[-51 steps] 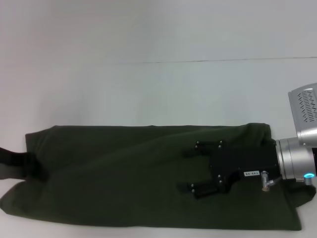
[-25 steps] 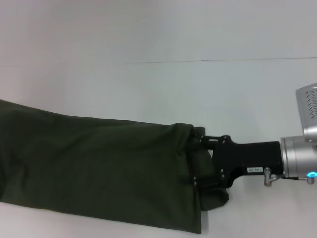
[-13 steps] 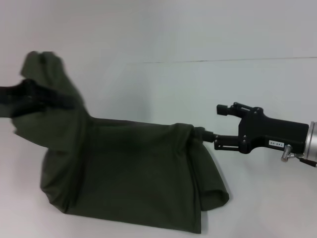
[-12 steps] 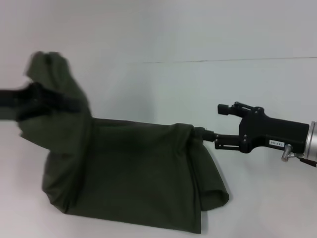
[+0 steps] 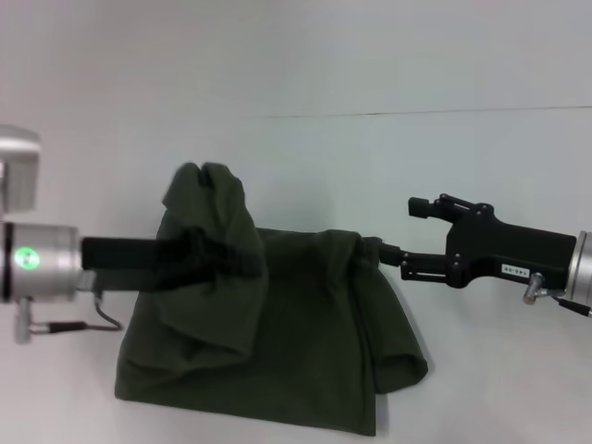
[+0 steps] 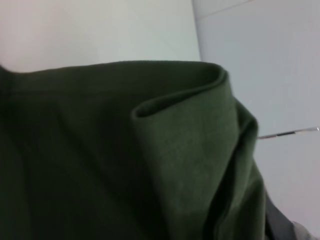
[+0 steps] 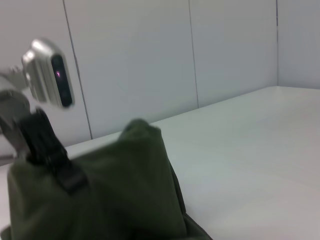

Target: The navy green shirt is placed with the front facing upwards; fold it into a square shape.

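The navy green shirt [image 5: 305,351] lies on the white table as a folded band, plain side up; its lettering and collar are hidden. My left gripper [image 5: 227,261] is shut on the shirt's left end. It holds that end bunched above the table, over the left part of the band. My right gripper [image 5: 402,229] is open at the shirt's right edge, its lower finger [image 5: 388,252] against the fold there. The left wrist view shows mostly folded cloth [image 6: 175,165]. The right wrist view shows the raised cloth [image 7: 125,190] and the left gripper [image 7: 50,150].
The white table [image 5: 370,157] extends behind and to both sides of the shirt, with a thin seam line [image 5: 416,113] across its far part. Pale wall panels [image 7: 150,60] stand beyond the table.
My left gripper has carried the shirt's left end up and to the right, over the rest of the shirt. My right gripper has stayed open at the right edge.
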You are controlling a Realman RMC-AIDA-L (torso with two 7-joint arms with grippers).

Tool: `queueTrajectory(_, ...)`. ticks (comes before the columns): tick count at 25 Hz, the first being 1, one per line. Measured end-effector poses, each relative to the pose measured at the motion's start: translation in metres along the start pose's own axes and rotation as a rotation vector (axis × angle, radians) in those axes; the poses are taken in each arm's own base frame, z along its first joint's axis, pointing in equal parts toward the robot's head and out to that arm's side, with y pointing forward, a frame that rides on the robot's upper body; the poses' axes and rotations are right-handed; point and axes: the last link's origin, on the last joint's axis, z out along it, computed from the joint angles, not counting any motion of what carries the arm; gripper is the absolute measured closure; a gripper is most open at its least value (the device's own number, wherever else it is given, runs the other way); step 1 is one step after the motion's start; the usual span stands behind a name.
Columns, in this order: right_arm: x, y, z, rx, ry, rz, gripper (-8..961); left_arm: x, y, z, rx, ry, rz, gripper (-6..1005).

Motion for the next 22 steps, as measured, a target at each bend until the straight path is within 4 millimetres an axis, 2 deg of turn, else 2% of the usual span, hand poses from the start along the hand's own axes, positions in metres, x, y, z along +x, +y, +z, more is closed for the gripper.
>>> queueTrajectory(4,0.002,0.0,-0.001,0.002,0.001,0.004,12,-0.007,-0.005,0.011,-0.027,0.016,0.014,890)
queueTrajectory(12,0.001,-0.001,-0.002,0.012,-0.012,0.009,12,-0.013,-0.002,0.007,-0.113,0.048,0.047,886)
queueTrajectory(15,0.0,-0.002,-0.002,0.018,-0.017,0.01,12,-0.014,-0.004,0.005,-0.123,0.063,0.047,663)
queueTrajectory(18,-0.002,-0.002,-0.002,0.024,-0.026,0.012,11,-0.014,-0.004,0.003,-0.13,0.07,0.05,515)
queueTrajectory(22,-0.004,-0.004,-0.005,0.035,-0.048,0.025,11,-0.011,-0.001,-0.01,-0.169,0.107,0.091,334)
